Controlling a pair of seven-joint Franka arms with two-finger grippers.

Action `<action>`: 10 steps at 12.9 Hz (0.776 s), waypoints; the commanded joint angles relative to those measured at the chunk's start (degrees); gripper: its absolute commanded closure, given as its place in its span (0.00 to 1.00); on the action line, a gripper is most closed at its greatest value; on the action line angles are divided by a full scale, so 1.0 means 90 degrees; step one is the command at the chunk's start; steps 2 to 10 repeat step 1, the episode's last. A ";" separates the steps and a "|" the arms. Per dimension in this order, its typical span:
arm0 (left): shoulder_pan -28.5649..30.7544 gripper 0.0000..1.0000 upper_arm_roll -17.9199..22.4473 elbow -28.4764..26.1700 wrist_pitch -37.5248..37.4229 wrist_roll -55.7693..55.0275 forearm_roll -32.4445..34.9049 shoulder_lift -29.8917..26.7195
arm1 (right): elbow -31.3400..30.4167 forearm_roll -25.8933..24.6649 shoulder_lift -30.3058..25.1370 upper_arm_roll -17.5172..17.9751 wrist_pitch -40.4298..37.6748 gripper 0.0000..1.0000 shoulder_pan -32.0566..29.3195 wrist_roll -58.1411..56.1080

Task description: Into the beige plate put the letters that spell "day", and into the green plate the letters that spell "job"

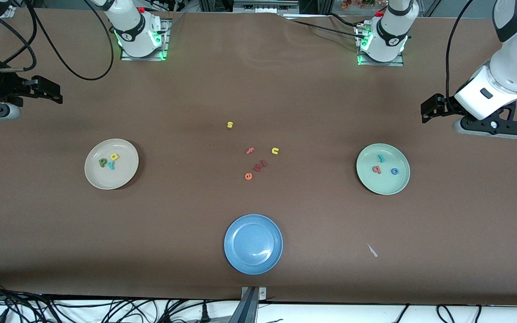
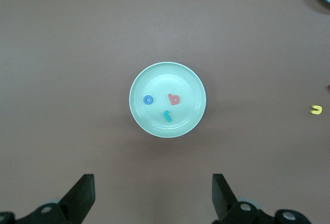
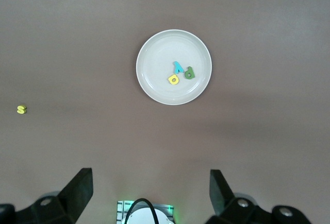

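The beige plate (image 1: 110,180) (image 3: 160,62) lies toward the right arm's end of the table. It holds the dark green d (image 1: 102,162) (image 3: 190,72), yellow a (image 1: 114,157) (image 3: 174,79) and teal y (image 1: 111,166) (image 3: 178,67). The green plate (image 1: 384,185) (image 2: 167,77) lies toward the left arm's end. In it are the teal j (image 1: 380,158) (image 2: 167,115), blue o (image 1: 394,171) (image 2: 148,100) and salmon b (image 1: 377,169) (image 2: 174,99). My left gripper (image 1: 425,111) (image 2: 152,178) is open and empty, raised over bare table beside the green plate. My right gripper (image 1: 55,93) (image 3: 149,173) is open and empty over bare table beside the beige plate.
An empty blue plate (image 1: 253,243) sits nearest the front camera at mid-table. Loose letters lie in the middle: yellow s (image 1: 230,124), pink f (image 1: 250,150), yellow u (image 1: 275,150), orange e (image 1: 248,176), and dark red ones (image 1: 259,166). A white scrap (image 1: 372,250) lies nearer the camera than the green plate.
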 commanded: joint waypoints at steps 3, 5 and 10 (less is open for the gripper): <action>0.0008 0.00 0.0037 0.0126 -0.0107 0.0191 -0.0270 0.0040 | 0.0093 -0.0106 0.0023 0.0045 -0.0141 0.00 -0.0003 0.0096; 0.0008 0.00 0.0037 0.0126 -0.0107 0.0191 -0.0270 0.0040 | 0.0093 -0.0106 0.0023 0.0045 -0.0141 0.00 -0.0003 0.0096; 0.0008 0.00 0.0037 0.0126 -0.0107 0.0191 -0.0270 0.0040 | 0.0093 -0.0106 0.0023 0.0045 -0.0141 0.00 -0.0003 0.0096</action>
